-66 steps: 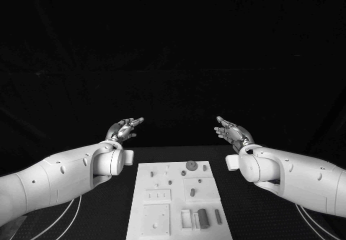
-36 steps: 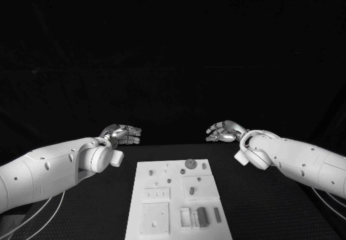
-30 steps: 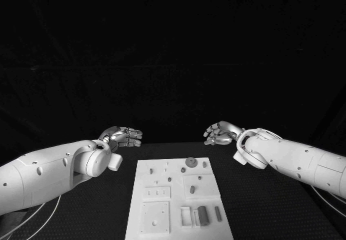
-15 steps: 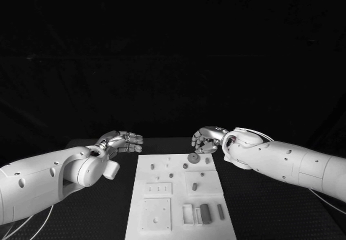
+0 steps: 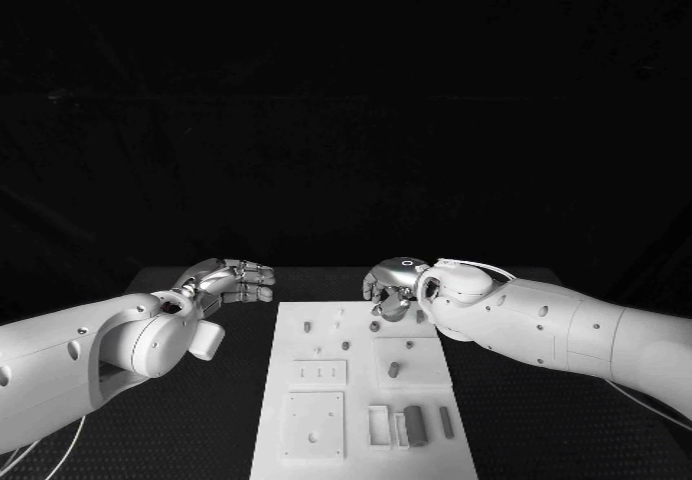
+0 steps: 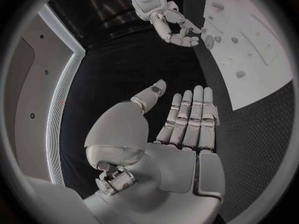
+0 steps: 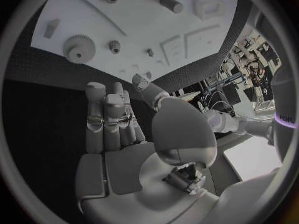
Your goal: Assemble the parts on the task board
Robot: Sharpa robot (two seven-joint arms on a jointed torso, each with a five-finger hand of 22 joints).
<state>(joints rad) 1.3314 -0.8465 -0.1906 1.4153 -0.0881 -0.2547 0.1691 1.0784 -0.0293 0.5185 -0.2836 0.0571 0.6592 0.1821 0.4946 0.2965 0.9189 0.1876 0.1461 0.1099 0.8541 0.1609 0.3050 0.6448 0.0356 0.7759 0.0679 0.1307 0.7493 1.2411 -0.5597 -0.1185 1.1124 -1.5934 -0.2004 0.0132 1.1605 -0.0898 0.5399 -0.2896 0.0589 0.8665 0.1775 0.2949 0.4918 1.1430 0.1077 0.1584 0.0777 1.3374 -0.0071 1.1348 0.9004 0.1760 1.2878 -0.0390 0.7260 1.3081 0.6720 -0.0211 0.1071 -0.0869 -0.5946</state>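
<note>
The right hand (image 5: 389,290) comes down over the far end of the white task board (image 5: 325,420), fingers partly curled and holding nothing. The left hand (image 5: 231,281) floats just beside the board, fingers straight, also holding nothing. A gear part (image 7: 79,48) lies flat on the board's far end.

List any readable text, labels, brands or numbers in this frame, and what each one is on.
None can be read. The white board, its small parts and both arms carry no legible print. The left robot hand and right robot hand show no markings either.
</note>
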